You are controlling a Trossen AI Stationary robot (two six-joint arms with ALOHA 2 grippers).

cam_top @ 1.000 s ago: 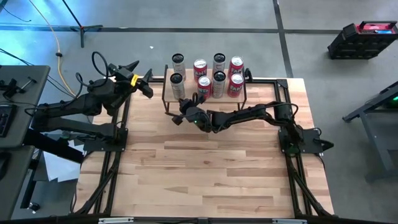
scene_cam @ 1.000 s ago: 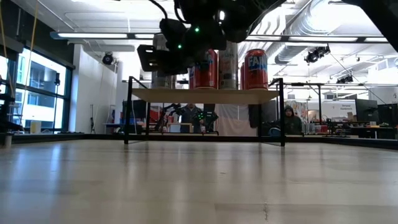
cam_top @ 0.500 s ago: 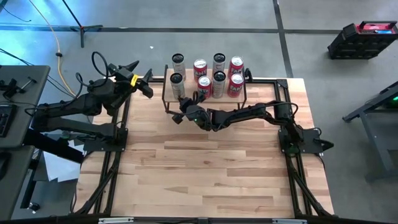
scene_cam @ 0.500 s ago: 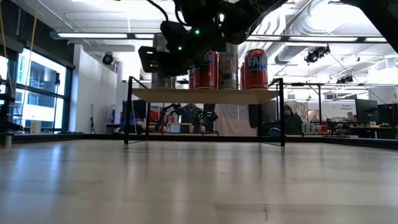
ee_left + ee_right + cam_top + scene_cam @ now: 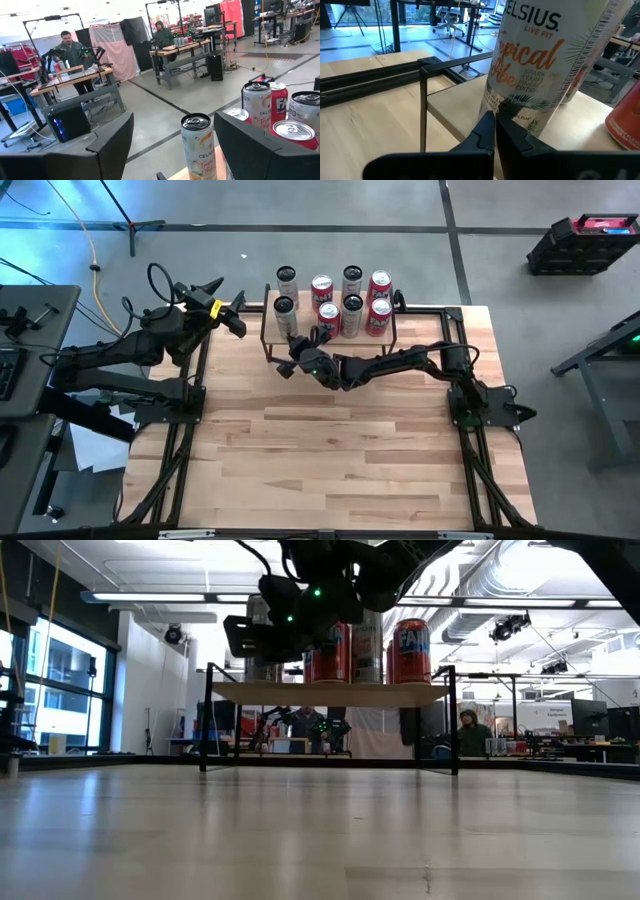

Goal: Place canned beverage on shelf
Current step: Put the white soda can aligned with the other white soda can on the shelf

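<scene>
- Counter: light wood plank top on a black frame; the near half carried nothing but the arms' bases.
- Shelf: small raised plank on thin black legs, stood at the counter's far edge, midway along it.
- Canned beverages, eight, upright on the shelf in two rows of four:
  - Far row: white can, red can, white can, red can.
  - Near row: white Celsius can at the shelf's left end, red can, white can, red Fanta can at the right end.
- Right end effector: reached across from the counter's right side to the shelf's near left corner; fingers together, clamped on nothing; in the right wrist view the tips stood just before the white Celsius can, contact not discernible.
- Left end effector: held off the counter's far left corner, well apart from the shelf; fingers apart, nothing between them.
- Room beyond: workbenches, and two people at the benches in the left wrist view.
</scene>
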